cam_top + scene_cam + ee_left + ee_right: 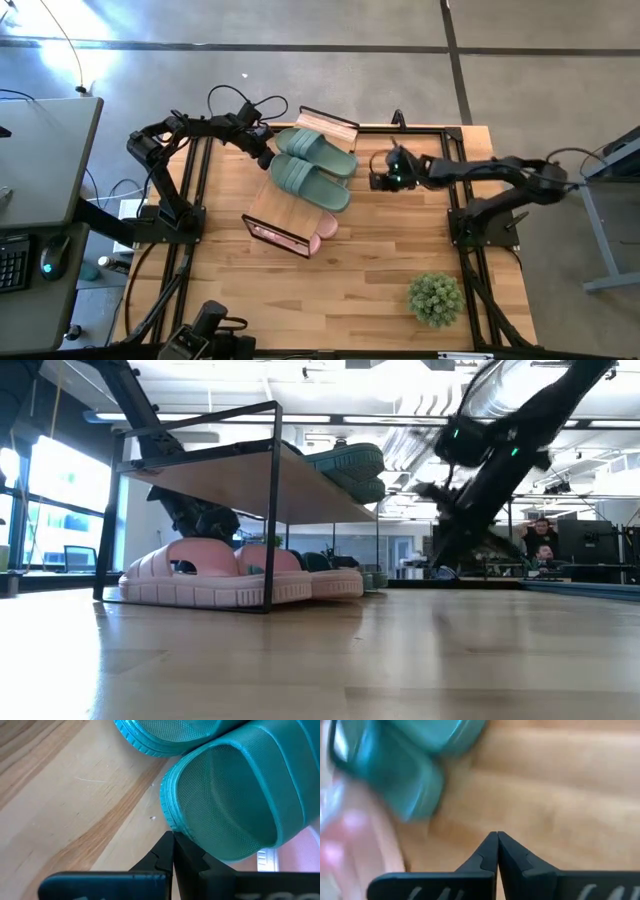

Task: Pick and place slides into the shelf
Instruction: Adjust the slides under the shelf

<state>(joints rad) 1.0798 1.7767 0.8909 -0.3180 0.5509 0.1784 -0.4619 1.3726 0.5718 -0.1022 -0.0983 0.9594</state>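
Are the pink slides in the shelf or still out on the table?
In. The pink slides sit on the shelf's lower tier, under its plank top, within the black wire frame, in the low view.

Grey concrete floor (300, 25) with dark seams surrounds the wooden table (370, 270). A grey desk (45, 160) stands beside it (keyboard (12, 262) and mouse (55, 252) on top). Bright windows (50, 520), ceiling ducts (420, 450) and a seated person (543, 538) lie beyond

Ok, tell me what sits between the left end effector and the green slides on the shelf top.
Nothing visible: the shut left end effector sits right at the edge of the nearer sage green rubber slide on the bamboo shelf top.
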